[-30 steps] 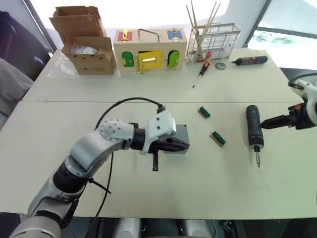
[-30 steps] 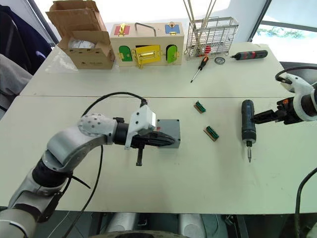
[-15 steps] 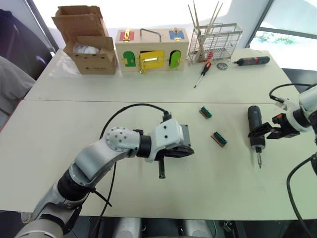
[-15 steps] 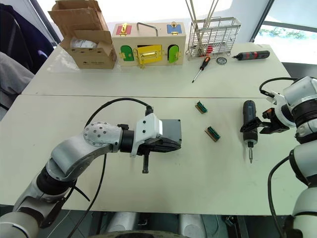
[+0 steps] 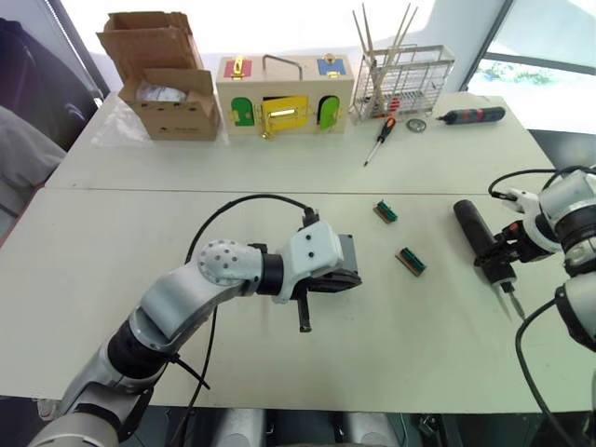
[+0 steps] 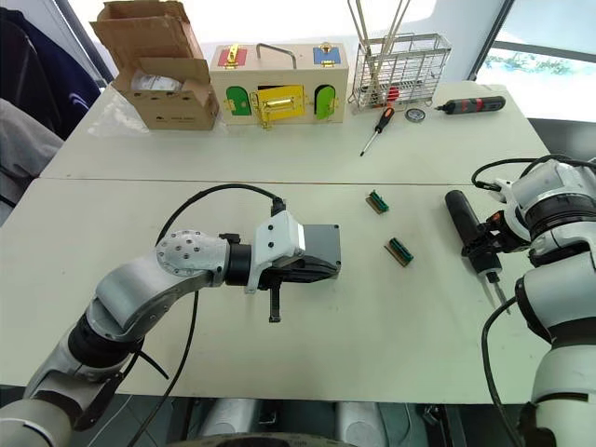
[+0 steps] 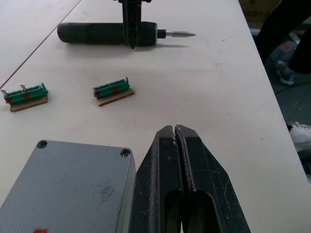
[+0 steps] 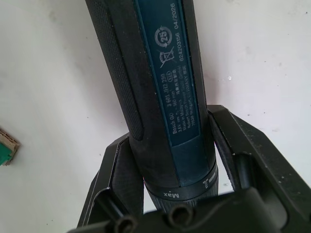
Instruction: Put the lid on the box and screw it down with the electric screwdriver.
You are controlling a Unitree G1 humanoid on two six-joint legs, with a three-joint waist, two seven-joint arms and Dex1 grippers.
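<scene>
The grey box (image 6: 321, 244) stands mid-table with the lid (image 7: 77, 179) lying on top, screw heads showing in two corners. My left gripper (image 7: 174, 128) rests right beside the box on its near side, fingers pressed shut on nothing. At the right lies the thick black electric screwdriver (image 5: 478, 231), its bit pointing toward the near right. My right gripper (image 5: 499, 258) is shut on its front end; in the right wrist view the fingers (image 8: 121, 165) clamp the screwdriver body (image 8: 155, 73) from both sides.
Two small green terminal blocks (image 5: 385, 211) (image 5: 410, 261) lie between box and screwdriver. Along the far edge stand a cardboard box (image 5: 168, 79), a wooden box with coloured doors (image 5: 284, 93), a wire rack (image 5: 400, 74), a red-and-black hand screwdriver (image 5: 377, 140) and a slim driver (image 5: 470, 115).
My right gripper came down from above and shut on the electric screwdriver, which has swung so its bit points near right. My left gripper shifted slightly right beside the box.
</scene>
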